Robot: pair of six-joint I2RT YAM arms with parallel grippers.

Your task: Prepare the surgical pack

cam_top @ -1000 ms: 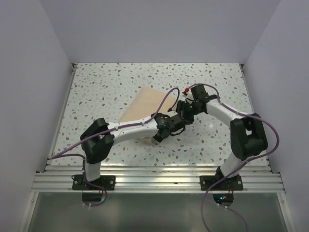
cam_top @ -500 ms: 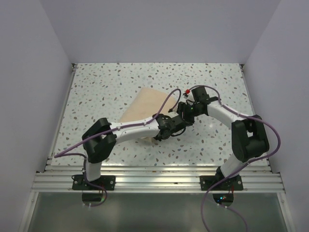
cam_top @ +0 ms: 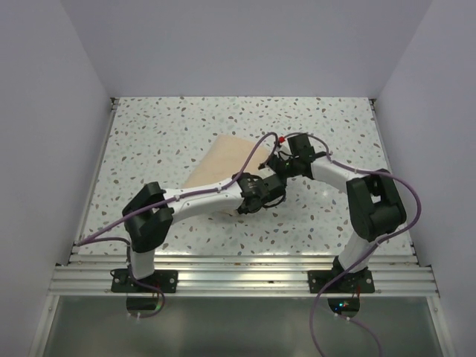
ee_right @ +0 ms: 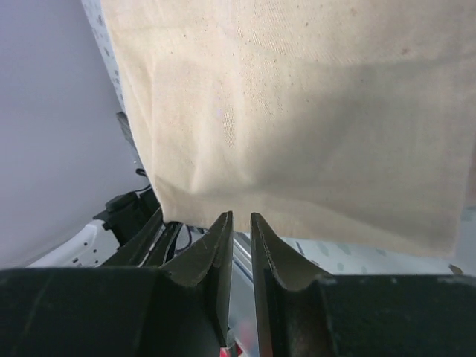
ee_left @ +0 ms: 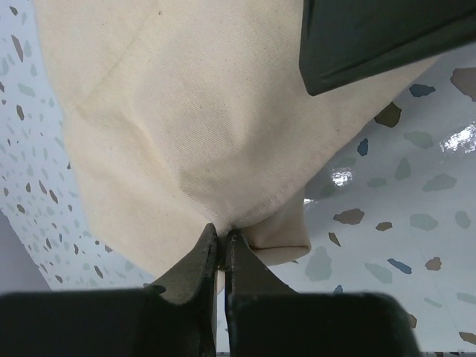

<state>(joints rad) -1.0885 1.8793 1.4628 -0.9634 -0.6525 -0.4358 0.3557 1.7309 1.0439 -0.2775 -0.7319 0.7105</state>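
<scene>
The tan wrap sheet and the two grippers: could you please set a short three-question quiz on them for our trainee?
1. True or false: the left gripper stands wide open above the tan wrap sheet.
2. Where does the sheet lie? A) on the speckled table; B) in a basket; C) over a chair.
3. Fill in: in its own wrist view, the right gripper shows a narrow ___ between its fingers.
Key: 1 false, it is shut on the sheet's hem; 2 A; 3 gap.
</scene>
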